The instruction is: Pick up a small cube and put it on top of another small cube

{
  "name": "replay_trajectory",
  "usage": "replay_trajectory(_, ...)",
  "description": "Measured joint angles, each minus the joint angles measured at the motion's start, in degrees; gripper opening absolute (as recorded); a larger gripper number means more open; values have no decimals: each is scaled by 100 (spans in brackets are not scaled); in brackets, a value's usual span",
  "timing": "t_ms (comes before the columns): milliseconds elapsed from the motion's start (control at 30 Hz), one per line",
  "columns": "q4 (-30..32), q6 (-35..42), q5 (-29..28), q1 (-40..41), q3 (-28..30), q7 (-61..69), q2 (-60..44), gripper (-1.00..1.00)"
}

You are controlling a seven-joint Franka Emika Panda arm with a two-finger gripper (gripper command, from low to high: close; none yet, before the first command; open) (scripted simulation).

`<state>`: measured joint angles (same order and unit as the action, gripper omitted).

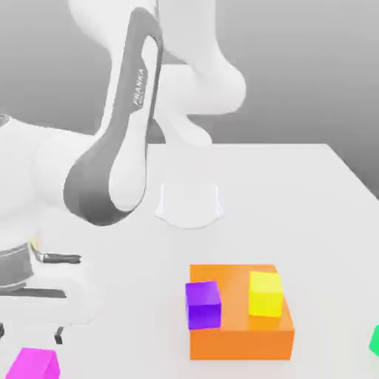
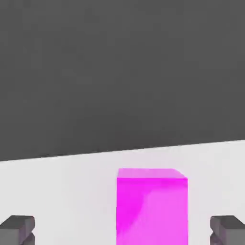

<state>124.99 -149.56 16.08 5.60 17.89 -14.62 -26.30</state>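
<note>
The magenta small cube [image 2: 151,206] sits on the table at the near left corner of the exterior view, off-centre between the gripper's [image 2: 122,229] wide-spread fingertips [image 2: 18,228], so the hand just needs to drop and squeeze. The purple cube [image 1: 203,303] waits off to the right, on top of the orange block [image 1: 240,333].

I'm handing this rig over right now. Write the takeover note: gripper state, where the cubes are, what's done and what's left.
Gripper: open, fingers either side of the small glossy magenta cube, not touching it.
Magenta cube: on the white table, at the exterior view's lower left, below the hand.
Small violet-purple cube: on the large orange block, beside the yellow cube.
Green cube: at the exterior view's right edge.
Done: gripper lined up over the magenta cube.
Left: close, lift, carry, place it on the purple cube.
</note>
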Motion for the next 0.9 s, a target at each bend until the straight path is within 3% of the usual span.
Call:
replay_trajectory(67,-95,-297,196,130,-156,154,-424,0)
replay_trajectory(100,-134,-425,273,201,-241,210,-595,-100)
replay_trajectory(300,-154,-481,320,233,-282,244,-680,-100)
replay_trajectory(467,46,89,-61,-41,38,-35,93,-100)
replay_trajectory(700,889,590,-207,-936,-516,-505,1363,-100)
replay_trajectory(900,1682,886,-767,-1883,-1116,-1225,2580,-100)
